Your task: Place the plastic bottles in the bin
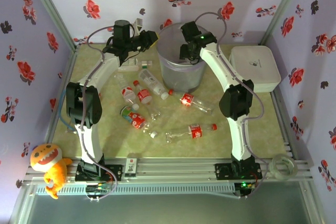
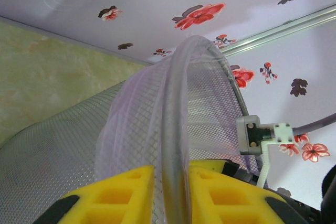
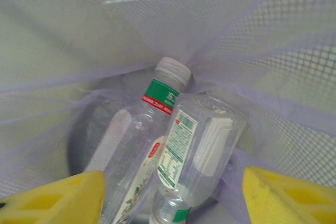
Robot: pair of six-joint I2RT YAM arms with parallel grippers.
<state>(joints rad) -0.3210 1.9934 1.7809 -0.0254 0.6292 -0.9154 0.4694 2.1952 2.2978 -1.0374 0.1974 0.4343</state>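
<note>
Large translucent grey-lilac round plastic bin (image 1: 181,77) gripped at its rim, at the far edge of the table (image 1: 236,129).
The rim (image 2: 178,103) is pinched between the closed yellow fingers (image 2: 126,192) of the left gripper (image 1: 152,38). The right gripper (image 3: 173,187) is held over the bin, jaws apart and empty; two small clear plastic bottles (image 3: 152,129) are seen lying inside. Red-labelled bottles (image 1: 143,96) are scattered over the table's middle.

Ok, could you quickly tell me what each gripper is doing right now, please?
Left gripper: shut on the rim of the bin.
Right gripper: open over the bin, holding nothing; two plastic bottles lie inside below it.
</note>
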